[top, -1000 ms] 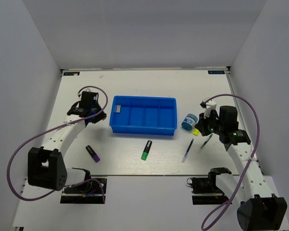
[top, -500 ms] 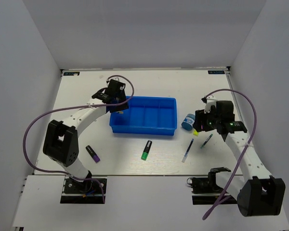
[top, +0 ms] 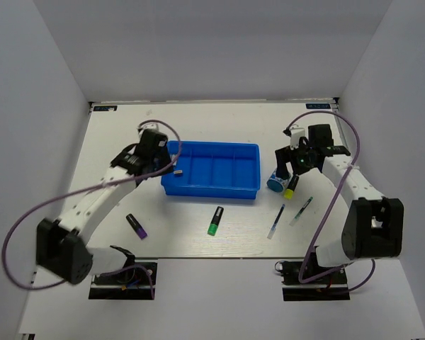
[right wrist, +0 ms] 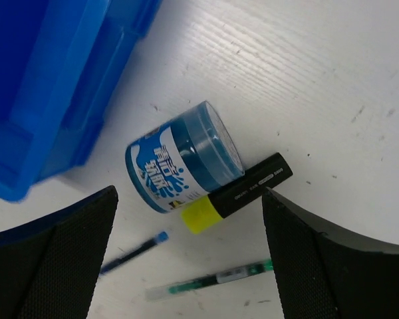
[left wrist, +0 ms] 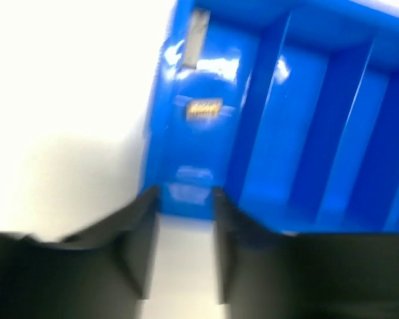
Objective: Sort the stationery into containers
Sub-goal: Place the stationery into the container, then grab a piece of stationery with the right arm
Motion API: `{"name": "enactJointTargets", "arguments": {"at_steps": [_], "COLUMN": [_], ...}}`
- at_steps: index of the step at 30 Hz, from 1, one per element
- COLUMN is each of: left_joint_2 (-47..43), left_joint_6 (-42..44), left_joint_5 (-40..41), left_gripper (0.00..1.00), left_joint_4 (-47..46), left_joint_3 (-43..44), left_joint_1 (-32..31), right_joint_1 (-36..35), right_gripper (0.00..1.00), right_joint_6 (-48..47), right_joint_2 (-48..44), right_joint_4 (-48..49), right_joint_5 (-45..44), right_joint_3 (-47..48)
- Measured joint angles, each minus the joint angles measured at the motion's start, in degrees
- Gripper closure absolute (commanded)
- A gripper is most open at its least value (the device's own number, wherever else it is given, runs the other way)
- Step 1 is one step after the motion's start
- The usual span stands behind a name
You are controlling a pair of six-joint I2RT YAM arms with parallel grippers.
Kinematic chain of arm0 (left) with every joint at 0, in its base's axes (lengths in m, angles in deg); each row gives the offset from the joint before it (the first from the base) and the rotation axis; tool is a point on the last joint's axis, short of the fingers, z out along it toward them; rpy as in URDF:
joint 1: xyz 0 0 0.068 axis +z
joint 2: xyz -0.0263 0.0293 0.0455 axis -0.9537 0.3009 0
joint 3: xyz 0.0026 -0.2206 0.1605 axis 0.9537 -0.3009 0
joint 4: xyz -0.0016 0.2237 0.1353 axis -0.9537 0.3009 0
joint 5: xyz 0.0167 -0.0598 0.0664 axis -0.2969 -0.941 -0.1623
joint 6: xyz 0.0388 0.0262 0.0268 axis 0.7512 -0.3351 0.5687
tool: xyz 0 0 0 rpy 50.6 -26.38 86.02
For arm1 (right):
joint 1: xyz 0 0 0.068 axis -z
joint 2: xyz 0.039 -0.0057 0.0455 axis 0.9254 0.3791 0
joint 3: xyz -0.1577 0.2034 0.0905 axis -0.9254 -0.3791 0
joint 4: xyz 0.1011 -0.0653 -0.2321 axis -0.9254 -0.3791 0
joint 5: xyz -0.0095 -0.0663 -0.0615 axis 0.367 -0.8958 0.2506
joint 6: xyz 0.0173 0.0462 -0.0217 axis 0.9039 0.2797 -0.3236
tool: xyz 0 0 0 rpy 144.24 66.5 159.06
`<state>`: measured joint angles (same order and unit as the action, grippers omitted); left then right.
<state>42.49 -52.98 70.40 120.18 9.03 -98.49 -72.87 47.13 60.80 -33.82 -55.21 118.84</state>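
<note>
The blue tray (top: 212,170) sits mid-table. A tiny grey block (left wrist: 198,26) lies in its leftmost compartment. My left gripper (top: 168,168) hovers at the tray's (left wrist: 306,133) left end, jaws (left wrist: 184,206) partly open with nothing between them; this view is blurred. My right gripper (top: 295,161) hangs wide open (right wrist: 188,196) above the round blue tub (right wrist: 183,159) lying on its side and the yellow marker (right wrist: 243,193) touching it. Neither is held. On the table lie a blue pen (top: 276,221), a teal pen (top: 302,210), a green-black marker (top: 215,220) and a purple marker (top: 136,225).
The tray's (right wrist: 53,86) right end lies close to the left of the tub (top: 275,180). White walls enclose the table on three sides. Both arm bases with purple cables stand at the near edge.
My right gripper went from shut to wide open and swung toward the back, leaving the yellow marker beside the tub. My left arm rose a little at the tray's left end.
</note>
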Motion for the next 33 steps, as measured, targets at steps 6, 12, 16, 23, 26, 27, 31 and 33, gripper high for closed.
{"name": "enactJointTargets", "arguments": {"at_steps": [6, 12, 16, 23, 26, 27, 31, 33], "left_joint_2": [-25.3, -30.5, -30.5, -30.9, -31.0, -31.0, -31.0, -31.0], "left_joint_6": [-1.1, -0.7, -0.3, 0.6, 0.7, 0.6, -0.2, -1.2], "left_joint_5": [0.0, -1.7, -2.9, -3.0, -3.0, -3.0, -2.8, -2.4], "left_gripper": [0.30, 0.30, 0.30, 0.30, 0.31, 0.31, 0.35, 0.35], "left_joint_4": [5.1, 10.2, 11.5, 12.1, 12.5, 12.6, 13.3, 14.2], "left_joint_3": [-15.0, -23.6, -26.3, -26.4, -26.4, -26.4, -26.4, -26.4], "left_joint_1": [4.2, 7.2, 7.9, 8.7, 9.4, 9.6, 10.5, 11.0], "right_joint_1": [0.9, 0.9, 0.6, -0.7, -1.0, -1.0, -0.9, -0.9], "right_gripper": [0.10, 0.10, 0.10, 0.50, 0.95, 1.00, 1.00, 1.00], "right_joint_6": [-18.8, -30.8, -33.7, -34.8, -34.2, -34.1, -34.0, -34.0], "right_joint_2": [4.9, 9.6, 13.7, 15.6, 15.2, 14.9, 13.3, 11.6], "right_joint_4": [-2.8, -3.1, -3.5, -0.7, 2.1, 2.5, 2.9, 2.1], "right_joint_5": [5.4, 7.6, 8.1, 7.8, 7.8, 7.7, 5.8, 2.8], "right_joint_3": [-0.3, -0.5, 0.9, 0.4, -0.8, -1.2, -2.4, -2.9]}}
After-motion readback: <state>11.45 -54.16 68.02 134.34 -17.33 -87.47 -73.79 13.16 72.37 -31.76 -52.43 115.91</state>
